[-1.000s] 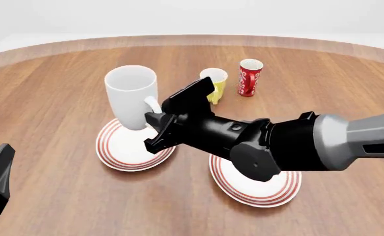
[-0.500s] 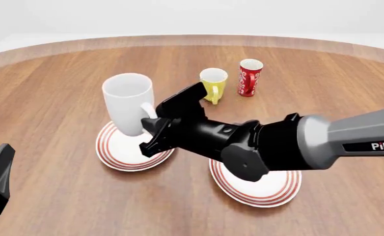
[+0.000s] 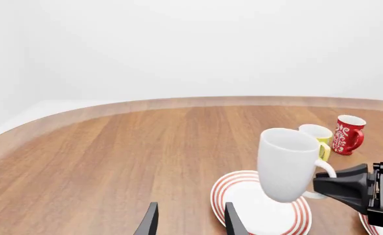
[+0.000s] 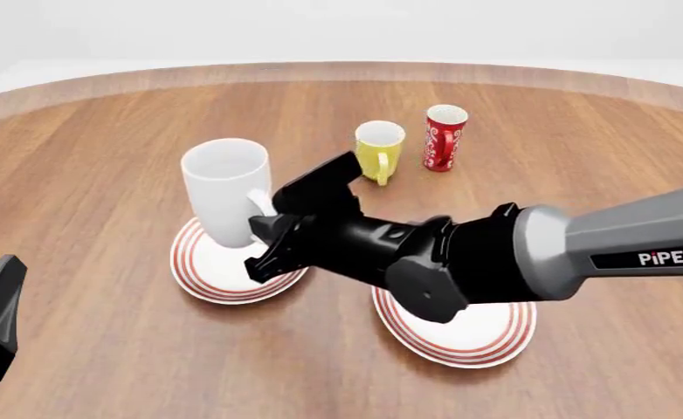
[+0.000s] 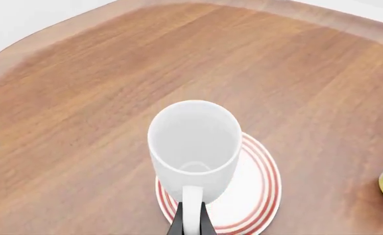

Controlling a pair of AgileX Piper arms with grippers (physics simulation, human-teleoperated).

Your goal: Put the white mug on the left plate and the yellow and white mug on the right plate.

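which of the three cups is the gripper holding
The white mug, the tallest and widest one: the right gripper is shut on its handle above the left plate. The yellow and white mug and red cup stand untouched farther back.

text: "PiPER" | on: right arm (image 4: 656, 253) grey link | front view

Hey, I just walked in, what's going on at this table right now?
The right gripper holds the white mug by its handle, above the left plate; whether it touches is unclear. The yellow and white mug sits farther back beside a red cup, not on the right plate. The left gripper is open, holding nothing.
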